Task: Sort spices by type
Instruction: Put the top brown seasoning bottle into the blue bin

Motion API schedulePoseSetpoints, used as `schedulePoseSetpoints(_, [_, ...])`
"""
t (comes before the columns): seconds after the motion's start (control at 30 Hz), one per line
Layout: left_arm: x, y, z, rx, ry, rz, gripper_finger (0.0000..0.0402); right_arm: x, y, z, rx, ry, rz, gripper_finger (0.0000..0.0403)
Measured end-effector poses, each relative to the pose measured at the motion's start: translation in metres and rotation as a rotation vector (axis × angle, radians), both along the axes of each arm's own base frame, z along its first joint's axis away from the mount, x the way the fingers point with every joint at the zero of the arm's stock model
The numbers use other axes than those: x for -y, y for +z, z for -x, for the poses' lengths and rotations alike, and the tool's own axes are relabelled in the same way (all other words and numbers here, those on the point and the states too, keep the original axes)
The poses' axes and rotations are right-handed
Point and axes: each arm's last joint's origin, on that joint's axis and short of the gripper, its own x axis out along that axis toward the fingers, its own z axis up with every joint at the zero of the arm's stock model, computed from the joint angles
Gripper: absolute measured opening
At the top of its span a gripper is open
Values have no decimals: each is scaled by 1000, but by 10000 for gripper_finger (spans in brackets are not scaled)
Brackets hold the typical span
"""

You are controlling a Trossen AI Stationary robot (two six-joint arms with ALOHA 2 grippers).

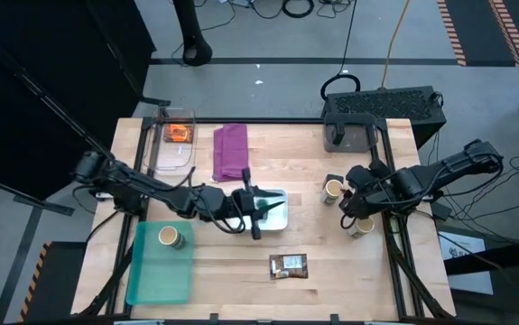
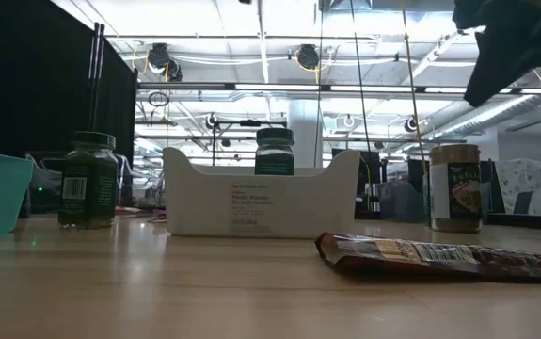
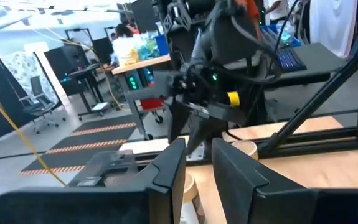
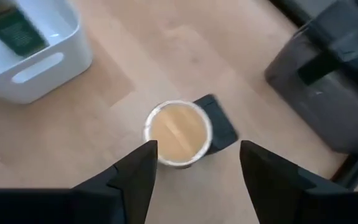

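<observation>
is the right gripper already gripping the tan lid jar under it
No, the right gripper hangs open above the tan-lidded jar, fingers clear of it.

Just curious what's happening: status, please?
Right gripper open above a tan-lidded jar. Left gripper over the white bin, jaws narrow, holding nothing visible. Nothing in the way.

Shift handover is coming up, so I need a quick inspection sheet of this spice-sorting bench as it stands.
Surface: wooden table, nothing spilled.
Job's things: tan-lidded jar in teal bin; green-lidded jar in white bin; another green-lidded jar on the table; brown packet near the front edge; orange packet in clear tray.
Clutter: purple cloth.
Grippers: left gripper over the white bin; right gripper open above a tan lid.
Cables: several on the floor behind.
Surroundings: open workshop, desks.
</observation>
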Motion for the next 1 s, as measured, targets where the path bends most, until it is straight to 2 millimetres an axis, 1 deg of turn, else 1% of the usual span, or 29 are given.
schedulePoseSetpoints(0.1, [3, -12, -8, -1, -17, 0, 86, 3, 0, 2, 22, -57, 60, 209])
schedulePoseSetpoints(0.23, [5, -23, -15, 2, -24, 3, 86, 8, -10, 2, 54, -121, 174, 209])
schedulePoseSetpoints(0.33, [6, -24, -16, 4, -24, 4, 86, 14, -25, 1, 47, -156, 210, 209])
schedulePoseSetpoints(0.43, [6, -24, -16, 10, -27, 48, 86, 18, -43, 0, 36, -175, 216, 209])
schedulePoseSetpoints(0.53, [7, -24, -16, 11, -30, 55, 86, 20, -59, -2, 33, -161, 205, 209])
schedulePoseSetpoints(0.6, [8, -24, -16, 9, -32, 55, 86, 20, -66, -3, 40, -150, 202, 209])
schedulePoseSetpoints(0.87, [9, -27, -15, -19, -33, 48, 86, 15, -67, -11, 79, -80, 86, 209])
schedulePoseSetpoints(1.0, [9, -27, -15, -19, -32, 48, 86, 13, -67, -12, 79, -70, 50, 209])
